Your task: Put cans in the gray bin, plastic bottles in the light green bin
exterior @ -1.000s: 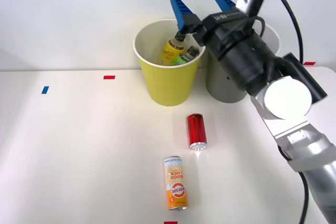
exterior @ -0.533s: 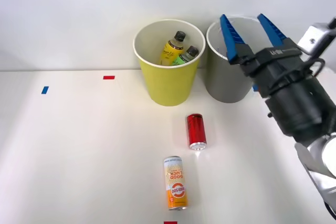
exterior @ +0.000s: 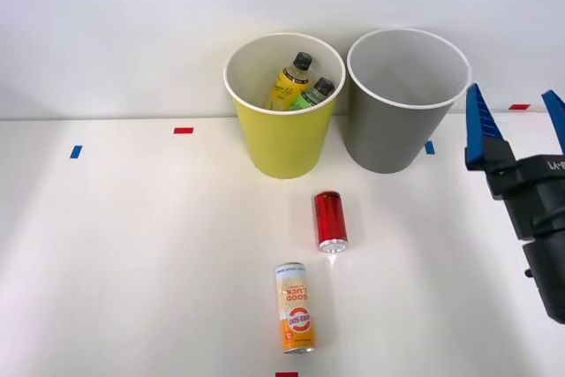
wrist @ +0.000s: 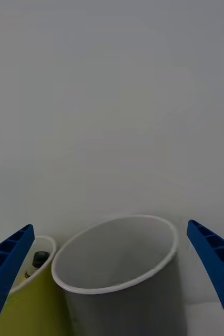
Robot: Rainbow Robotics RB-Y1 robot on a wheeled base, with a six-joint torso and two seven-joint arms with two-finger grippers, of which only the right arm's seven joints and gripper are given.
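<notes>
A: Biggest first. The tabletop (exterior: pixel 132 245) is plain white and smooth. On its far side the light green bin (exterior: pixel 282 143) and the gray bin (exterior: pixel 393 134) stand upright just beside each other, both tall tapered plastic buckets with white rims.

B: Contents?

A: Both plastic bottles (exterior: pixel 300 86) are down in the light green bin, black caps up, leaning on the wall. The gray bin's gray inside looks bare in the wrist view (wrist: pixel 117 252).

B: Gripper?

A: The right gripper (exterior: pixel 516 125) is at the front view's right edge, raised, just past the gray bin on its right. Jaws spread wide, holding nothing; blue ribbed fingers (wrist: pixel 7 262) point toward the bins and the back wall.

B: So cans are what's left.

A: Yes. The red can (exterior: pixel 329 220) lies on its side in front of the gap between the bins, long axis running near to far, silver end toward the robot. The orange-and-cream can (exterior: pixel 295 308) lies nearer the robot, slightly left, same rough axis, "Good Luck" print up.

B: Key relation?

A: Both cans are left of the jaws, down on the tabletop. Red is nearer. I'd say closing across its width suits. Smooth round metal could roll.
</notes>
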